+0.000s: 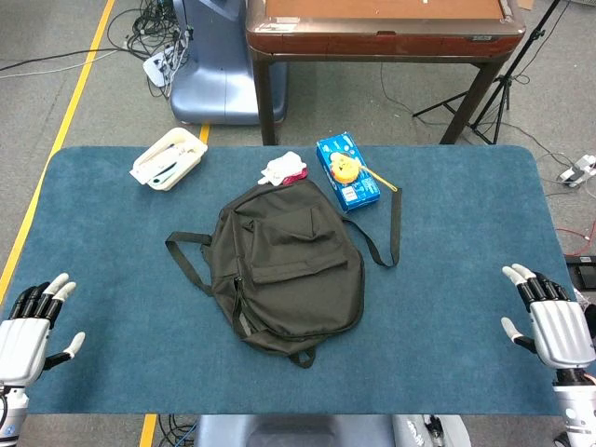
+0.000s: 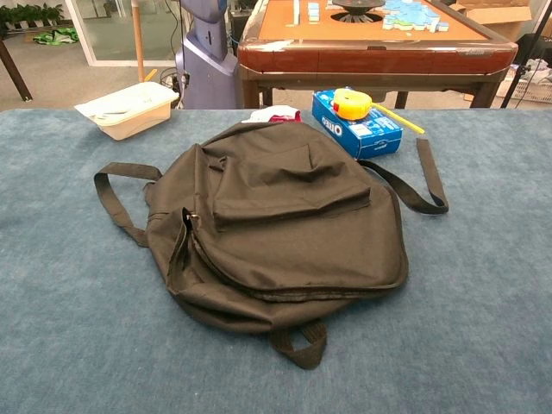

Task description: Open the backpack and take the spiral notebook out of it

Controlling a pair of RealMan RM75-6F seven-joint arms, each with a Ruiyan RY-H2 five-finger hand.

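Observation:
A dark olive backpack (image 1: 284, 265) (image 2: 280, 220) lies flat in the middle of the blue table, front pocket up and its zip partly open. Its straps trail out to the left and right. No spiral notebook shows anywhere. My left hand (image 1: 33, 321) hovers at the near left corner of the table, fingers spread, holding nothing. At the near right edge my right hand (image 1: 551, 317) is likewise spread and holds nothing. Both hands are well apart from the backpack and neither appears in the chest view.
A white tray (image 1: 169, 158) (image 2: 129, 108) sits at the back left. A blue box (image 1: 346, 171) (image 2: 358, 127) with a yellow tape measure on it lies behind the backpack, beside a white and red item (image 1: 283, 170). A wooden table (image 1: 382, 28) stands beyond.

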